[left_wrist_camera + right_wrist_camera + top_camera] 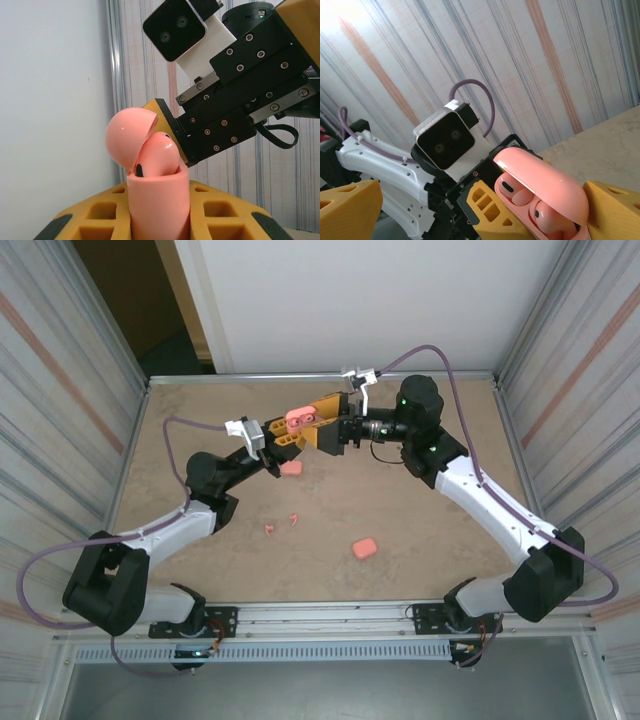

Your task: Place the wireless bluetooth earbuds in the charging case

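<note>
Table, seen from above. Left gripper and right gripper meet above far centre, left gripper to left of right.

Open case raised off table, upright between left gripper's fingers, also lying between right gripper's fingers. Seated earbuds side by side in open case, under tilted lid.

Second case on table, just in front of left gripper. Third case on table, nearer, right of centre. Loose earbuds on table, in front of second case, left of third case, apart from both.
</note>
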You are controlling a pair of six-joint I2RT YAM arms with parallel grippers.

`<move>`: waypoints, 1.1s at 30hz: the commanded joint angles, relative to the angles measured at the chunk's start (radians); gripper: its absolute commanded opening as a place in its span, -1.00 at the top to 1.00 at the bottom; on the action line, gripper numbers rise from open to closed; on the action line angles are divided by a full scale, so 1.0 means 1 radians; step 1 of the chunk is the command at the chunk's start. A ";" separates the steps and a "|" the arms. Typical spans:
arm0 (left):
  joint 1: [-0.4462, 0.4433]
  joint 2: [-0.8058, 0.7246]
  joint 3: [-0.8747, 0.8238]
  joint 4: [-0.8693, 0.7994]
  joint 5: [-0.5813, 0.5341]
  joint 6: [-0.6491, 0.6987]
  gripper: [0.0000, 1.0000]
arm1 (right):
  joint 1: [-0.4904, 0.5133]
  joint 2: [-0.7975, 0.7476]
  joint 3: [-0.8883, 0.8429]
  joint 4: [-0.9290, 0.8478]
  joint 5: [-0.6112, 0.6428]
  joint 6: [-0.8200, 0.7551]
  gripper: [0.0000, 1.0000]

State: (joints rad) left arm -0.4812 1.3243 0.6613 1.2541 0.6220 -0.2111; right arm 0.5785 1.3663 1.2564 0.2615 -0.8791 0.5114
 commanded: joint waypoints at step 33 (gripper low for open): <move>0.004 0.026 0.053 -0.022 -0.036 -0.032 1.00 | 0.013 -0.133 -0.046 -0.139 0.095 -0.304 -0.99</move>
State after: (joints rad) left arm -0.4885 1.3350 0.6830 1.2488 0.6426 -0.2268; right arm 0.5945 1.2758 1.2114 0.1493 -0.7975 0.1978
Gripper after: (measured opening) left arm 0.222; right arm 0.994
